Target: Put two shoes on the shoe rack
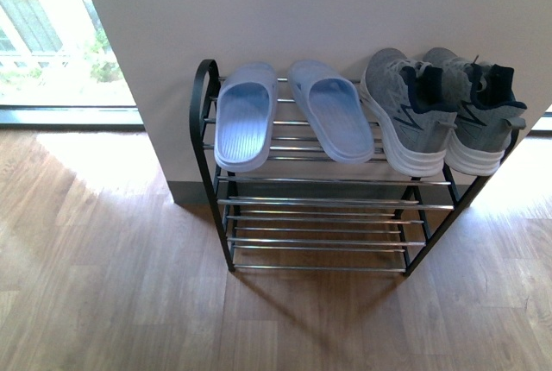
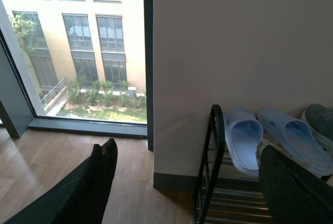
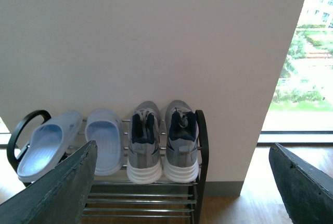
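Grey knit sneakers (image 1: 442,112), 2 of them, sit side by side on the top tier of the shoe rack (image 1: 319,203), at its right end in the front view, heels with white soles facing the camera and navy linings showing. Just beside them, toward the left end of the same tier, lie 2 pale blue-white rubber slides (image 1: 289,112), also side by side, toes toward the wall (image 1: 345,9). So 4 shoes in all rest on the top rods, and the lower tiers (3 more levels of thin silver rods can be made out) hold nothing that shows.

The rack is a black metal frame with rounded-top side pieces, standing on a wooden floor (image 1: 103,293) with its back against the pale wall. A large window (image 1: 52,34) lies to the left of the wall in the front view, with greenery outside.

Neither arm appears in the front view. The left gripper (image 2: 192,182) shows in its own wrist view as 2 dark fingers (image 2: 99,177) spread wide apart, holding nothing, with the rack's left side piece and the slides visible between them. The right gripper (image 3: 182,182) likewise has its 2 fingers (image 3: 67,187) spread wide and empty, the sneakers and slides framed between them, well clear of both.
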Controlling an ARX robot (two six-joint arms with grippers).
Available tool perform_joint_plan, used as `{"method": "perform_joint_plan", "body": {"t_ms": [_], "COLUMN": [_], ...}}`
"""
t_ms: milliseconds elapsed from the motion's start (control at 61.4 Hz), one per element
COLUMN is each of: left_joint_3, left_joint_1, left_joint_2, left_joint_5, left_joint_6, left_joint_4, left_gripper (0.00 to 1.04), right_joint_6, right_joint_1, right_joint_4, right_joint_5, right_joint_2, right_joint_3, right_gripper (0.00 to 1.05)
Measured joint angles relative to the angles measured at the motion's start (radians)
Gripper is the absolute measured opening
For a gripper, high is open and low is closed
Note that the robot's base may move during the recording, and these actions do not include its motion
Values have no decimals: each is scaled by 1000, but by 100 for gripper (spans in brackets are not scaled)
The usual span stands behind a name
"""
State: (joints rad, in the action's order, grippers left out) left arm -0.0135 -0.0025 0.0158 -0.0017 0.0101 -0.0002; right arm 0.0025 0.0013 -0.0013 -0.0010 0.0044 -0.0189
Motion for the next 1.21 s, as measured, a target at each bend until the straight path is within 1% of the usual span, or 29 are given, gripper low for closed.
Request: {"method": "perform_joint_plan", "body": {"t_ms": [65, 98, 114, 179, 1205], "left_joint_3": [0, 0, 0, 0, 0], "left_joint_1": [0, 0, 0, 0, 0], "left_joint_2": [0, 0, 0, 0, 0], "left_joint_5": [1, 1, 1, 1, 2], "left_joint_6": [0, 0, -1, -2, -2], "left_joint_4": [0, 0, 0, 0, 0], "left_gripper": [92, 97, 97, 95, 95], "right_joint_6": [0, 0, 0, 0, 0], "right_joint_1": [0, 0, 0, 0, 0], "right_joint_4": [0, 0, 0, 0, 0], "right_joint_5": [0, 0, 0, 0, 3], "right_joint_2": [0, 0, 0, 0, 0], "right_joint_3": [0, 0, 0, 0, 0], "right_gripper": [96, 96, 96, 96, 96]}}
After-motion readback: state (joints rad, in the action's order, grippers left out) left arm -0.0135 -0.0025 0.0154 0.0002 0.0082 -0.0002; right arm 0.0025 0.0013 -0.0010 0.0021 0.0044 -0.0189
